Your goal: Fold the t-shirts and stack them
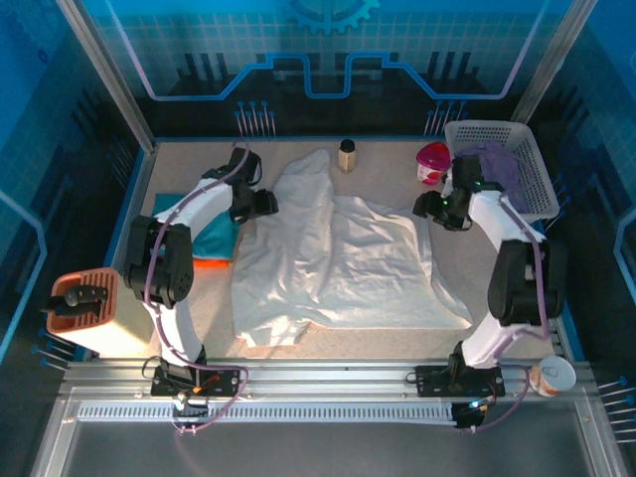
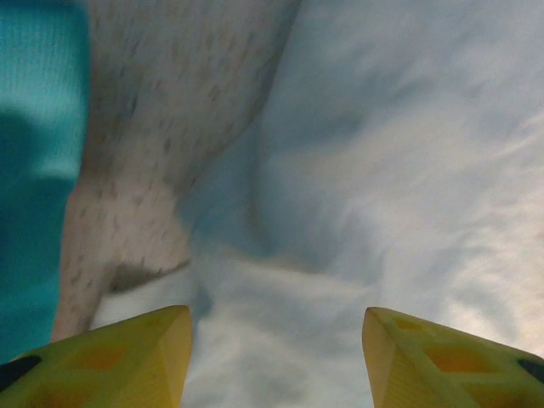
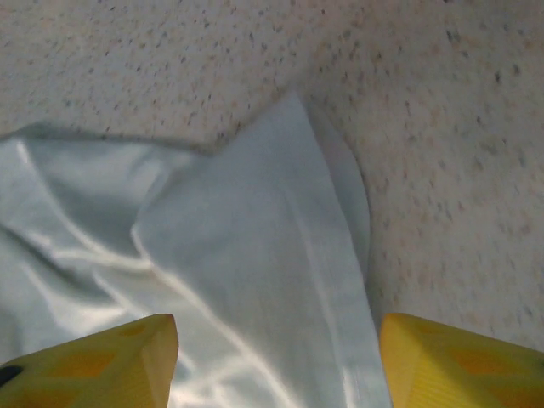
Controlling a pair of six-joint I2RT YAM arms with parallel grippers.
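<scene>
The left gripper [image 2: 277, 344] hangs released, jaws apart, over the left edge of the white t-shirt [image 1: 338, 263], which is spread mid-table. The right gripper [image 3: 277, 348], likewise released, is over its far right corner. The teal t-shirt [image 1: 221, 237] lies on the orange t-shirt [image 1: 211, 263] at left.

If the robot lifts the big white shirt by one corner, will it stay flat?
Probably not: the white t-shirt lies in soft wrinkles, so it would likely droop and hang. Pushed, it would probably bunch up rather than slide, as its rumpled near edge suggests.

left end effector [image 2: 277, 342] and right end effector [image 3: 278, 344]: jaws apart.
</scene>
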